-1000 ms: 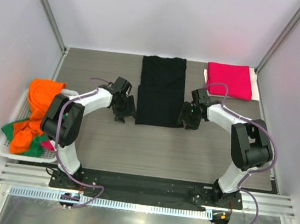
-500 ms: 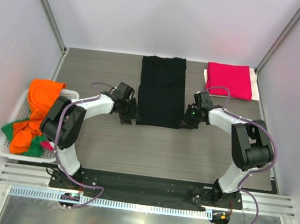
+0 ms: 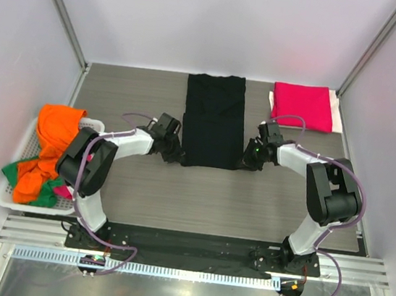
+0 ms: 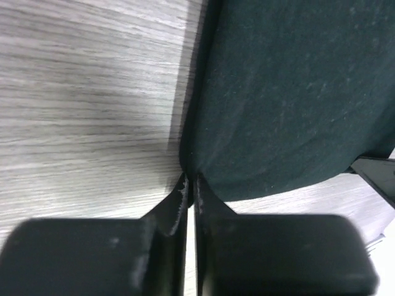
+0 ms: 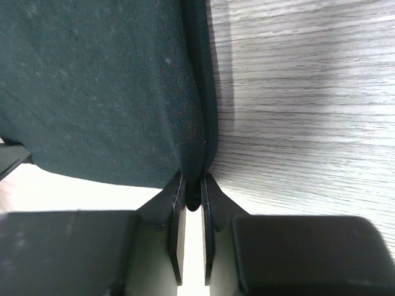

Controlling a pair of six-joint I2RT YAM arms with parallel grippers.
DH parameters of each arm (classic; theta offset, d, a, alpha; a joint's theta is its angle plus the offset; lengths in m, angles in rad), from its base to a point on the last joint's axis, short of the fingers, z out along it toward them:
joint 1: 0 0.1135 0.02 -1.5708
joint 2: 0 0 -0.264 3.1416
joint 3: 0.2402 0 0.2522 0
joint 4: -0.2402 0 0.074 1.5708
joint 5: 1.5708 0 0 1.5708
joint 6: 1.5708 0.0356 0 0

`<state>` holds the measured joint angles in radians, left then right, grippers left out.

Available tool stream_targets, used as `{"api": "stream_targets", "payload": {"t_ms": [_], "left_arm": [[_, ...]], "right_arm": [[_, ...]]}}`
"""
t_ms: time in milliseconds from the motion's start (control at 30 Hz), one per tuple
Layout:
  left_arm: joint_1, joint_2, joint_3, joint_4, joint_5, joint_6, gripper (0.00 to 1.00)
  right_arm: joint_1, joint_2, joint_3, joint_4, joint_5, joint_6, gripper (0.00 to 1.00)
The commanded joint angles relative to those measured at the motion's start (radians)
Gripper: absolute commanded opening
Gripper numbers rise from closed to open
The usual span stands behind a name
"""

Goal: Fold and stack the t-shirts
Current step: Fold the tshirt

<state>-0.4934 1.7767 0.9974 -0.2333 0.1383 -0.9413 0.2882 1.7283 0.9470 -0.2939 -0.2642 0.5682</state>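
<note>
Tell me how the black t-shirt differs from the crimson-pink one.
Shape: the black t-shirt is a long, narrow strip, while the crimson-pink t-shirt is a compact rectangle.
Place: the black one lies centrally, and the crimson-pink one sits at the back right.
Handling: the left gripper and right gripper pinch the black one's near corners, while nothing touches the crimson-pink one.
Both are plain cloth lying flat.

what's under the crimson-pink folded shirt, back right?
A pale pink-white layer peeks out along the left and right edges of the crimson-pink shirt. It is likely another folded shirt, but the rest is covered, so I cannot confirm.
</note>
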Motion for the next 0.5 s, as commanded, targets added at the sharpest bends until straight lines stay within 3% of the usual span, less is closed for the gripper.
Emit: {"api": "stream_targets", "payload": {"t_ms": [0, 233, 467], "left_arm": [[-0.016, -0.005, -0.006, 0.049, -0.025, -0.03, 0.0], [-0.068, -0.19, -0.032, -0.113, -0.075, -0.071, 0.0], [-0.217, -0.448, -0.112, -0.313, -0.131, -0.157, 0.0]], "right_arm": [[-0.004, -0.013, -0.024, 0.009, -0.004, -0.019, 0.01], [-0.006, -0.16, -0.065, -0.089, -0.027, -0.007, 0.01], [-0.001, -0.498, -0.152, -0.333, -0.027, 0.015, 0.01]]}}
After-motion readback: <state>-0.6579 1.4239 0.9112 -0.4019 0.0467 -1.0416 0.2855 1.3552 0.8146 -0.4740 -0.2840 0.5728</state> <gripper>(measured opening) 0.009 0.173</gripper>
